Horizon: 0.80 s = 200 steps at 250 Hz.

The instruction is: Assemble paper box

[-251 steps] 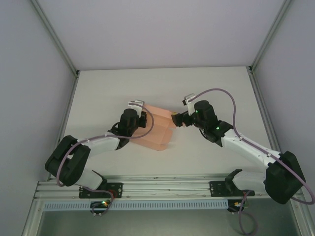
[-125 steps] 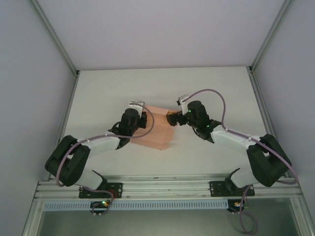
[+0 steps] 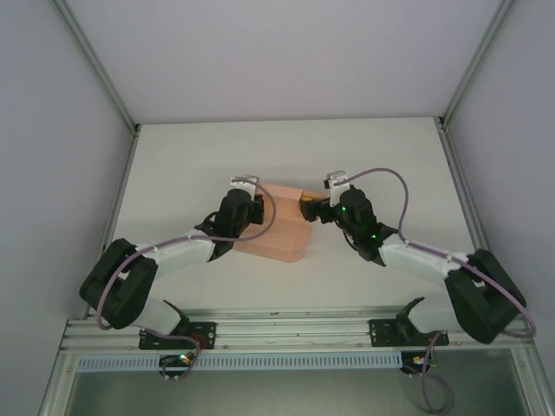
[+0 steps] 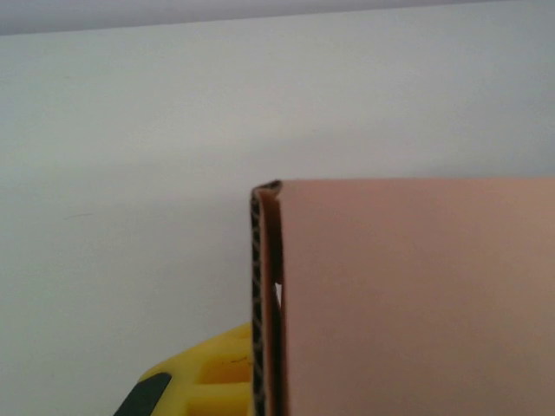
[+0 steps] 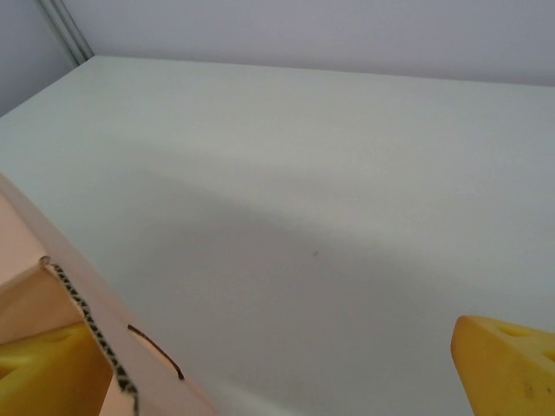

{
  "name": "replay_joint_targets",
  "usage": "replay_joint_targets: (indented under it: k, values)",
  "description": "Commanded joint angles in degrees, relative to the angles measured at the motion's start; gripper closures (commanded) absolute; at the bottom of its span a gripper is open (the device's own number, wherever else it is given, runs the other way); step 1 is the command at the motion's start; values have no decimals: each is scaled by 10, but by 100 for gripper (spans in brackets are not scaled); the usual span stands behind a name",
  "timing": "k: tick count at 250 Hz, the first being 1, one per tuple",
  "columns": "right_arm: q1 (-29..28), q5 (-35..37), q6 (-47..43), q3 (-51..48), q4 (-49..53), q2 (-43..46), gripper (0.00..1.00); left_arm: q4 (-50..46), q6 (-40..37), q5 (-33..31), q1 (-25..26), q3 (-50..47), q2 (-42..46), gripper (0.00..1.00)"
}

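Observation:
The paper box (image 3: 279,230) is a salmon-pink corrugated card shape lying mid-table between my two arms. My left gripper (image 3: 253,208) is at its left upper edge, shut on a card wall. In the left wrist view the wall's corrugated edge (image 4: 258,303) runs upright past one yellow finger (image 4: 204,377), and the pink panel (image 4: 416,303) hides the other finger. My right gripper (image 3: 307,208) is at the box's upper right corner and stands wide open. Its left finger (image 5: 39,373) sits behind a pink flap (image 5: 95,347); its right finger (image 5: 512,364) is over bare table.
The white table (image 3: 381,156) is walled in by grey panels at the back and both sides, with metal posts at the corners (image 3: 444,121). An aluminium rail (image 3: 286,329) carrying both arm bases runs along the near edge.
My right arm has folded in, its elbow moving slightly away from the near edge while its gripper stays at the box's right corner. The box now lies squarer, and my left gripper has shifted slightly right with it.

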<state>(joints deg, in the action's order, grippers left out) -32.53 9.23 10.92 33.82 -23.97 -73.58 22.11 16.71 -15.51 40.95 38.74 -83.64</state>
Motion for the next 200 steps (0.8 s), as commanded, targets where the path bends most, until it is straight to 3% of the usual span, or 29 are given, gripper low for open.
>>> replay_joint_targets:
  k: [1,43,90,200]
  values:
    - [-4,26,5,-15,94,64,0,-28,-10,-13,4,21,11,100]
    - [-4,45,31,-51,183,131,0,-26,-20,-14,3,20,18,100]
    - [6,69,56,-79,210,158,0,-26,-21,3,0,22,29,100]
    - [5,40,45,-22,43,13,0,-25,-18,33,2,20,40,100]
